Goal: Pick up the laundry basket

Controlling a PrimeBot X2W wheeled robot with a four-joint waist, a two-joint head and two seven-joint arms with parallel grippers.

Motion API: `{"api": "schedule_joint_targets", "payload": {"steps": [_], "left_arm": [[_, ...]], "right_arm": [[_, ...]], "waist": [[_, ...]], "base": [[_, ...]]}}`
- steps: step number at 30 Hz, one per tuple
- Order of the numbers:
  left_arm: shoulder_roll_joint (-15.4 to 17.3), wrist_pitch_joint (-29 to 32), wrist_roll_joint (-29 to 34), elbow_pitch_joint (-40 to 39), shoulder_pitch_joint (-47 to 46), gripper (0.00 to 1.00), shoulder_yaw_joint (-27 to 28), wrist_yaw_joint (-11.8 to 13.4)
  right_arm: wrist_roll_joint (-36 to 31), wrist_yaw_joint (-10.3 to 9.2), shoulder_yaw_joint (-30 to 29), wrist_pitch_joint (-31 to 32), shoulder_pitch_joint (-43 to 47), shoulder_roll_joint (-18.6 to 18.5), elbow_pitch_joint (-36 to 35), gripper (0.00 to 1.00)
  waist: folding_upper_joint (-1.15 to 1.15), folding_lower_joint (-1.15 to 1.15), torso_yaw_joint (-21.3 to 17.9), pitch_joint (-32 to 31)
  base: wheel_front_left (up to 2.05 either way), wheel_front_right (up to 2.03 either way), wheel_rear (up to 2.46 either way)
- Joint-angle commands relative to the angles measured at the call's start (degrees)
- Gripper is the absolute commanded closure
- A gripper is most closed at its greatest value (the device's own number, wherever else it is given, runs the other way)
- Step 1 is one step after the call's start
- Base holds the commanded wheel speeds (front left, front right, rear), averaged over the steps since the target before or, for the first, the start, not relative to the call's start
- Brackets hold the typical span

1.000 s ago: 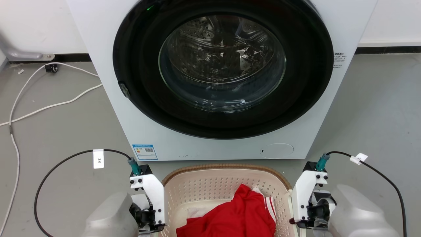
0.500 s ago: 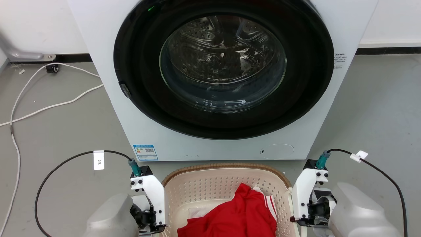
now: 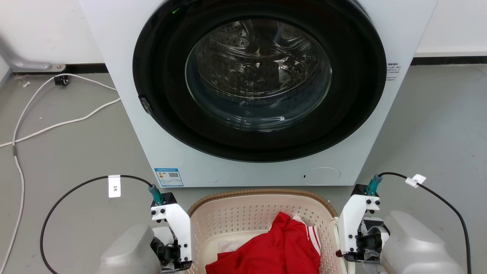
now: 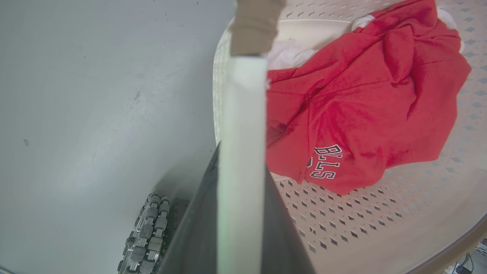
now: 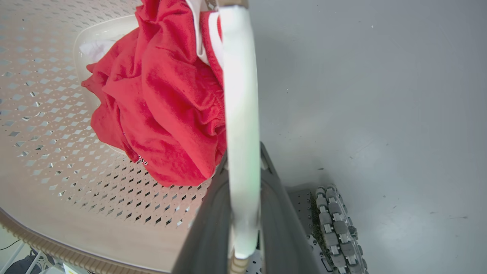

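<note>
The laundry basket (image 3: pixel 262 192), cream with perforated walls and a brown woven-look rim, sits low in the head view between my two arms. A red garment (image 3: pixel 274 247) lies inside it over some white cloth. My left gripper (image 4: pixel 242 160) is shut on the basket's white left handle (image 4: pixel 243 99), a dark finger pressing each side. My right gripper (image 5: pixel 244 152) is shut the same way on the white right handle (image 5: pixel 239 95). In the head view the left gripper (image 3: pixel 173 247) and right gripper (image 3: pixel 355 243) flank the basket's sides, their fingertips hidden.
A white front-loading washing machine (image 3: pixel 171 152) with its round door shut stands just beyond the basket. White cables (image 3: pixel 57 123) trail over the grey floor at the left. My base's roller wheels (image 4: pixel 146 236) (image 5: pixel 335 228) show below the basket.
The whole head picture has drifted a few pixels downward, a camera shift. Both grippers stay clamped on the handles, and the basket keeps its place between them.
</note>
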Motion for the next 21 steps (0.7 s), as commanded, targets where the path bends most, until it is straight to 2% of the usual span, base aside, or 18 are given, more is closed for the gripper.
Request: {"api": "schedule_joint_targets", "payload": {"steps": [1,21], "left_arm": [[-2.96,-0.24,-1.05,-1.30,0.63,1.00,0.06,-1.15],[-2.93,-1.03,-2.03,-1.19,0.99,1.00,-1.23,-1.15]], "right_arm": [[0.40,0.85,-0.36,0.18,0.13,2.72,-0.93,1.00],[-0.74,0.85,-1.62,0.06,1.00,2.83,-0.93,1.00]], "waist": [[0.00,0.00,0.02,0.01],[0.00,0.00,-0.15,-0.31]], "base": [[0.00,0.00,0.00],[0.00,0.00,0.00]]}}
